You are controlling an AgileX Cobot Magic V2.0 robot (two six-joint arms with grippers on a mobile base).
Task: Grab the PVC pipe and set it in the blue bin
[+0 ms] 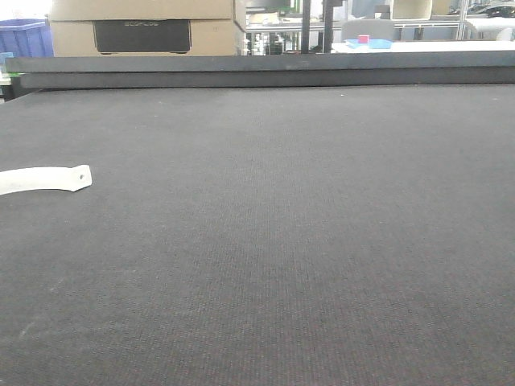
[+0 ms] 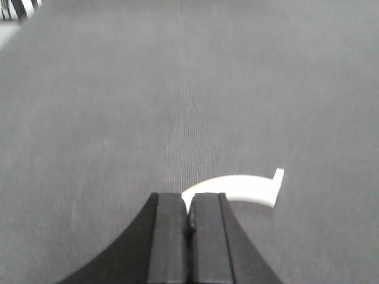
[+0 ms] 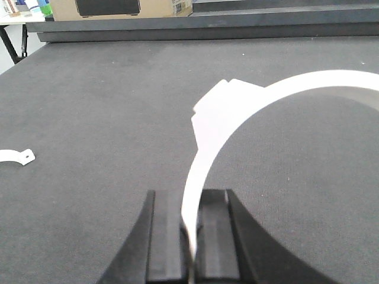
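My right gripper (image 3: pixel 190 201) is shut on the end of a large white curved PVC piece (image 3: pixel 237 112), which arcs up and to the right above the dark table. My left gripper (image 2: pixel 188 204) is shut on the end of a smaller white curved PVC strap (image 2: pixel 243 188), which reaches right and ends in a small tab low over the table. That strap also shows at the left edge of the front view (image 1: pixel 48 178) and of the right wrist view (image 3: pixel 16 156). A blue bin (image 1: pixel 24 36) stands far back left, beyond the table. Neither gripper shows in the front view.
The dark felt-covered table (image 1: pixel 282 241) fills the views, with a raised dark ledge (image 1: pixel 265 71) along its far edge. A cardboard box (image 1: pixel 145 28) stands behind the ledge, with shelves and clutter further back.
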